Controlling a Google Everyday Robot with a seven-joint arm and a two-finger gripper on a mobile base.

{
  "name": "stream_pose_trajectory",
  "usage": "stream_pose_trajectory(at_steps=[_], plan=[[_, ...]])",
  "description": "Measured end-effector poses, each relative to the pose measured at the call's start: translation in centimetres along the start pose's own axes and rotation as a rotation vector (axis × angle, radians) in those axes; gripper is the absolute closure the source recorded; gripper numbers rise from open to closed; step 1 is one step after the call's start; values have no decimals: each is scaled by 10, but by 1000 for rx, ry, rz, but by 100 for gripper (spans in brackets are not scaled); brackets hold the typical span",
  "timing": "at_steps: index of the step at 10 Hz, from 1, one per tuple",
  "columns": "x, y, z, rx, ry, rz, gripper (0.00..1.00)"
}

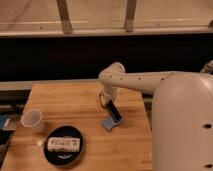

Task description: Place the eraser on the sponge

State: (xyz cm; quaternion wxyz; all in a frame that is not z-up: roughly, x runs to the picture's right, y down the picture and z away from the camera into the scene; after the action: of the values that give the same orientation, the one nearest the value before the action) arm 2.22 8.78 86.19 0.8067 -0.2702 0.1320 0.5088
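The eraser [114, 113], a narrow black block, tilts down to the right with its lower end above the sponge [110, 123], a small light blue pad near the right side of the wooden table [65, 100]. My gripper [107, 101] hangs from the white arm just above and left of the sponge, shut on the eraser's upper end.
A white cup [32, 120] stands at the table's left edge. In front of it a black plate [80, 149] carries a white speckled bar [62, 143]. The robot's large white body [182, 125] fills the right side. A dark ledge runs behind the table.
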Motion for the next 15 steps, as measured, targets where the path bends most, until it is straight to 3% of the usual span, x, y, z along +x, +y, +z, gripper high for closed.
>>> stream_pose_trajectory(at_steps=[4,9,11,15], plan=[[13,0,11,-12,36,16,100],[30,31,20,-51,55,-20,99],[32,34,24,-68,57,-21,86],[28,33,37,-137,62,-29,44]])
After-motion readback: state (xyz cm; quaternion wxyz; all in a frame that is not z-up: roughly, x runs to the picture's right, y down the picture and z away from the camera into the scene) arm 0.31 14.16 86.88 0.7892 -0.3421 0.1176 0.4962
